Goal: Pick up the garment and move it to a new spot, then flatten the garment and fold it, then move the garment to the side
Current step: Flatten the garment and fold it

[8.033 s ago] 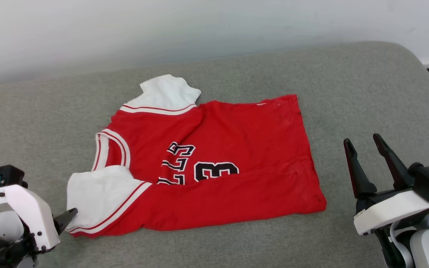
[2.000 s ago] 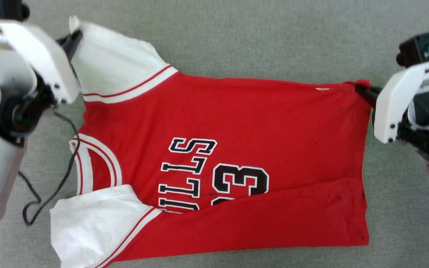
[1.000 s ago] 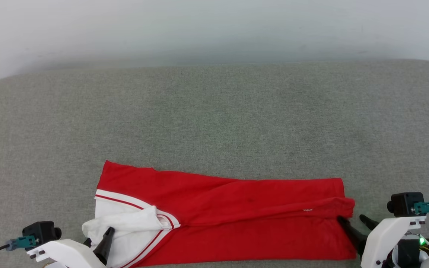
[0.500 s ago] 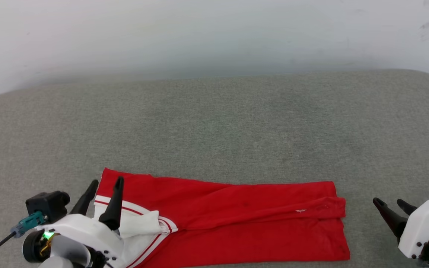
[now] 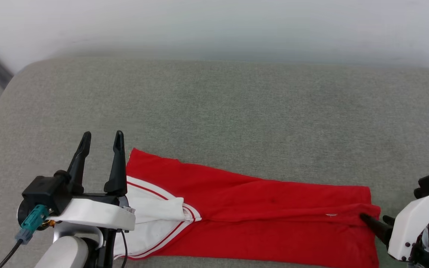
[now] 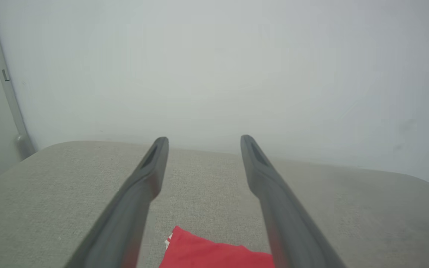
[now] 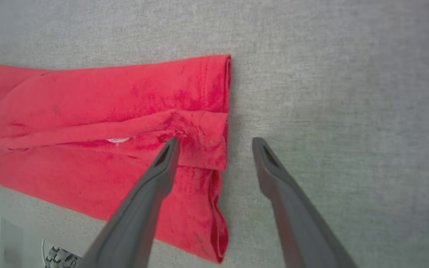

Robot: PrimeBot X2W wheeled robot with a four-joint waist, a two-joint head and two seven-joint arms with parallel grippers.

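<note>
Leftmost, the left gripper (image 5: 102, 135) stands raised, its fingers spread and empty, just beside the white sleeve (image 5: 151, 216) at one end of the garment (image 5: 255, 208). That red jersey lies folded into a long strip near the front edge of the grey cushion (image 5: 237, 111). At its hem end the right gripper (image 5: 374, 217) is likewise spread, holding nothing, one fingertip over the fabric, the other over bare cushion.

Nothing legible shows; a small white mark (image 5: 331, 214) on the red garment (image 5: 259, 208) is too tiny to read.
</note>
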